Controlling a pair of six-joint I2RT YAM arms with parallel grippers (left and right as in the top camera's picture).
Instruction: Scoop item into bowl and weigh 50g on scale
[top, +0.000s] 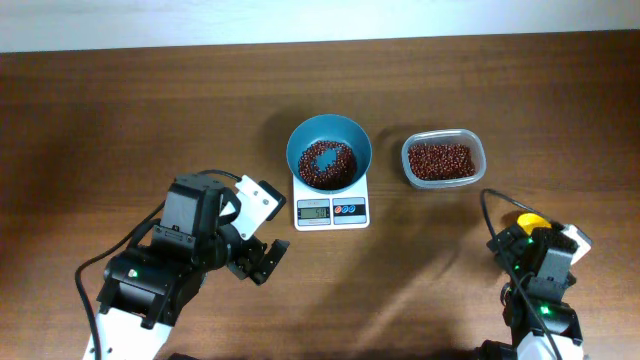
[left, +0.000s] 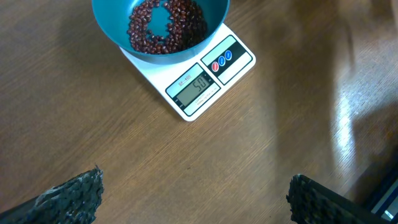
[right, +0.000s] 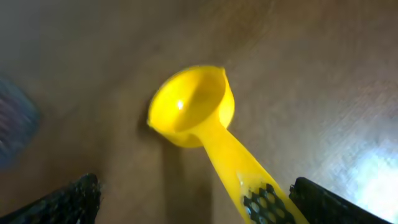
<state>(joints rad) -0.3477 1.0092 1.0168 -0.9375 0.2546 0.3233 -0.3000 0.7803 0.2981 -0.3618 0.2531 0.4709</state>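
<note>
Teal bowl (top: 330, 128) sits square on the white scale (top: 358, 196) at mid-table, upright and covering the back of the platform. Dark red-brown beans (top: 337, 170) ring its bottom, with a bare teal patch in the middle. The scale's display (left: 196, 87) faces the front, its digits looking like fifty, with blue and red buttons (left: 221, 61) beside it.

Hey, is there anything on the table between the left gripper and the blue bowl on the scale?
Nothing visible. Only wooden table lies between the open left gripper and the scale carrying the bowl.
</note>
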